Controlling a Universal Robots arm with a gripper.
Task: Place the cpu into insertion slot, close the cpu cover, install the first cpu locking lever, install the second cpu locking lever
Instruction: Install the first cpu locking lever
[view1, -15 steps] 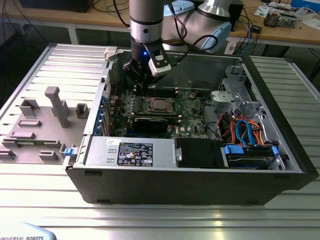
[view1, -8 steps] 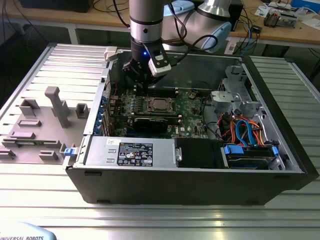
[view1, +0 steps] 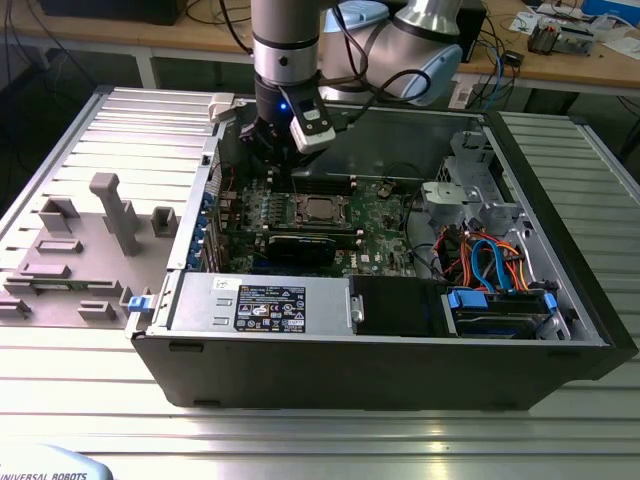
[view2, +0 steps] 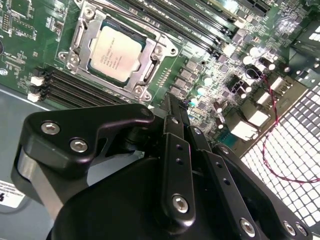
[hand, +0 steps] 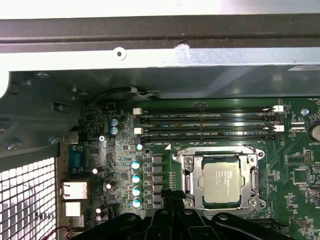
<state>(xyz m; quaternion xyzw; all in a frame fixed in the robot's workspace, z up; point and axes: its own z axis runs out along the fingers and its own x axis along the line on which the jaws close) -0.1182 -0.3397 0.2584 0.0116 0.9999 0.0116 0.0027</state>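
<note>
The cpu (hand: 224, 181) lies flat in the insertion slot (hand: 218, 151), with the cpu cover (hand: 190, 175) framing it on the green board (hand: 295, 200). Near the slot, above the board, hangs the gripper (view2: 175, 102), its fingers (view2: 176, 150) pressed together and holding nothing, inside the open computer case (view1: 400, 370).

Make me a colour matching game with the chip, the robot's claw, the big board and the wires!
Things:
1. cpu
2. gripper
3. circuit board
4. cables at the exterior view's right

Colours:
A. green
B. blue and orange
C. dull silver
D. black

Pairs: 1-C, 2-D, 3-A, 4-B
</note>
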